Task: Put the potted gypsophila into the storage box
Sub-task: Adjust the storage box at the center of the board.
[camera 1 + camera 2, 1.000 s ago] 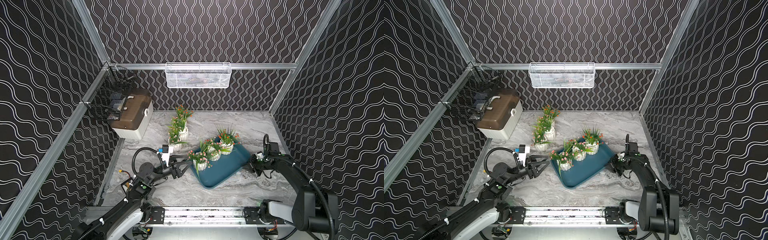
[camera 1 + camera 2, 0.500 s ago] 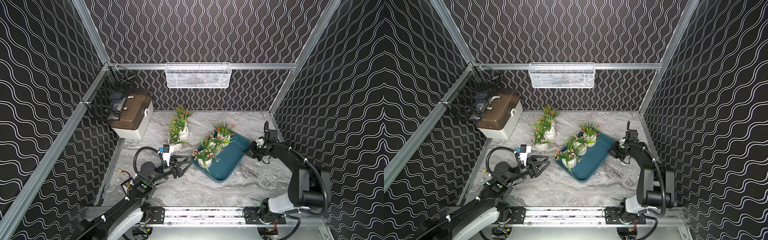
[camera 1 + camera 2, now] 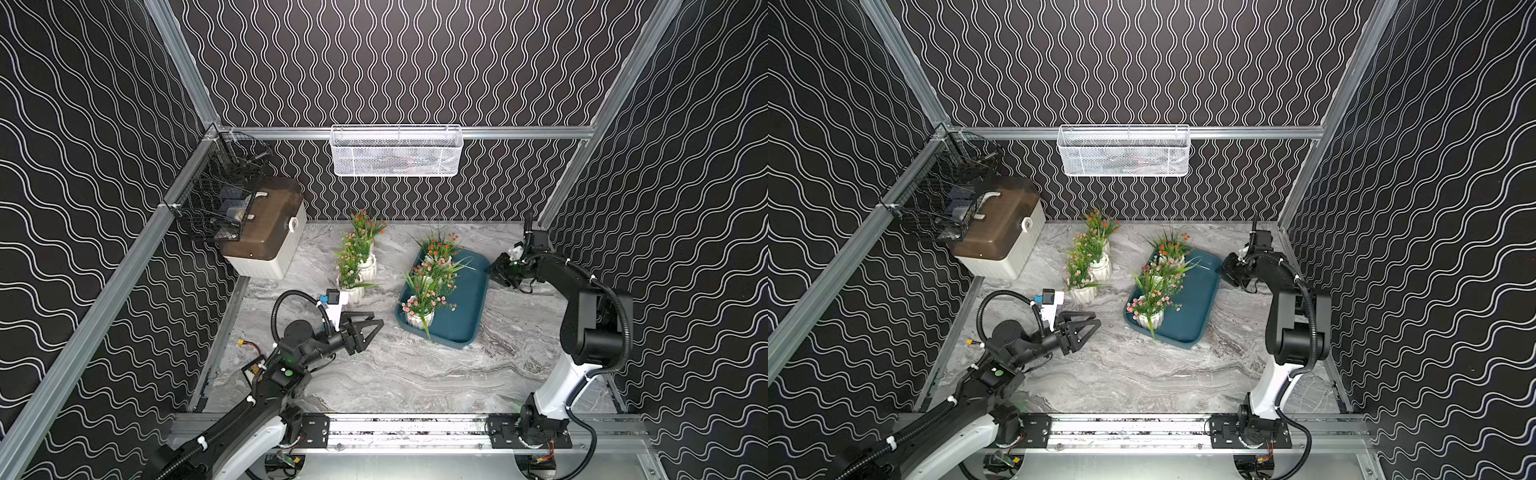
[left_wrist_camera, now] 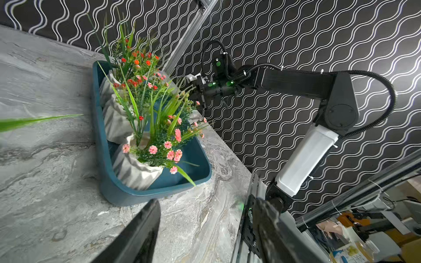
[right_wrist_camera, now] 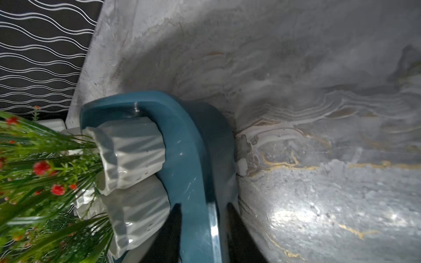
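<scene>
storage box [image 3: 465, 299] has swung round since a second ago. its long side pointed at about 2 o'clock, now it's nearly at 12, and it's slid toward the back wall with its pots riding along upright. right gripper [image 3: 500, 272] is at the box's 2 o'clock corner, fingers [image 5: 173, 227] either side of the rim. can't tell if they're pinching it or letting go. left gripper [image 3: 368, 332] hangs at the box's 8 o'clock, fingers spread, nothing in them. potted gypsophila [image 3: 419, 309]: three in the box along its 9 o'clock wall. the loose pots [image 3: 352, 293] stand in a row on the table [image 3: 395, 374] at the box's 10 o'clock, overlapping too much to count. my guess is the repositioning's done and those come next.
</scene>
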Controlling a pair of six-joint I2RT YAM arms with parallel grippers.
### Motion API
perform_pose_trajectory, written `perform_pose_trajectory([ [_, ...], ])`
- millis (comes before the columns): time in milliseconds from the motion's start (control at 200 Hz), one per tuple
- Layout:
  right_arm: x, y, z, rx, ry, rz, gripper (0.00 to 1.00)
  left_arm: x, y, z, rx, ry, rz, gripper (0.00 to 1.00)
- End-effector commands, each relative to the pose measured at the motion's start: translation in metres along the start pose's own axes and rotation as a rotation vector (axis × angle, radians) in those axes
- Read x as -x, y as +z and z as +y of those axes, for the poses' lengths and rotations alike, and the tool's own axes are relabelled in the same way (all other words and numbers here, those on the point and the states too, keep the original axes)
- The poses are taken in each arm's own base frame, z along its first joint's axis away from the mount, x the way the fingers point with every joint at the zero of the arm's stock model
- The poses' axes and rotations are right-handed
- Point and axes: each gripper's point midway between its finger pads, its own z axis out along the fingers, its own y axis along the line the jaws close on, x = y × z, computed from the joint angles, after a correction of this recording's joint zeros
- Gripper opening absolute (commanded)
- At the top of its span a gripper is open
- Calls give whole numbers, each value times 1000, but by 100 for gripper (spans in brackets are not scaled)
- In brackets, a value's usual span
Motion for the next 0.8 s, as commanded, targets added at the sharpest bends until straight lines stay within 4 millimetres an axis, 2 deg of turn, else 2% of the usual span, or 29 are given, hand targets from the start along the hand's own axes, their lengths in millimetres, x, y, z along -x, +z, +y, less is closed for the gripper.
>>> perform_pose_trajectory([
  [0,12,-19,14,-17,-52,-77,59,-1,-2,17,108,23,7,71],
  [110,15,-51,22,-25,-92,-165,76,1,-5,22,149,34,10,74],
  [115,14,-53,23,-24,-94,-170,80,1,-5,22,152,34,10,74],
  [125,14,-57,25,-19,-100,-180,94,1,-5,24,162,32,9,74],
  [145,14,-64,28,-11,-107,-199,99,1,-5,27,182,29,11,74],
  [325,-6,-128,64,112,-225,-351,100,0,-21,71,469,18,40,76],
  [345,-14,-128,63,112,-244,-352,100,1,-24,75,499,21,42,76],
  [435,-40,-143,81,120,-384,-404,100,6,-36,88,615,36,31,78],
  [480,-54,-146,89,111,-450,-421,100,9,-43,93,668,42,24,80],
  [510,-64,-148,96,123,-501,-427,100,10,-48,97,699,45,20,88],
  [525,-70,-149,100,131,-525,-430,100,11,-50,98,715,48,16,96],
  [540,-75,-149,103,141,-546,-428,100,11,-52,100,728,51,14,99],
  [656,-112,-148,125,315,-660,-389,100,11,-61,110,800,77,5,99],
  [796,-124,-144,132,473,-651,-427,100,9,-56,118,802,142,27,99],
])
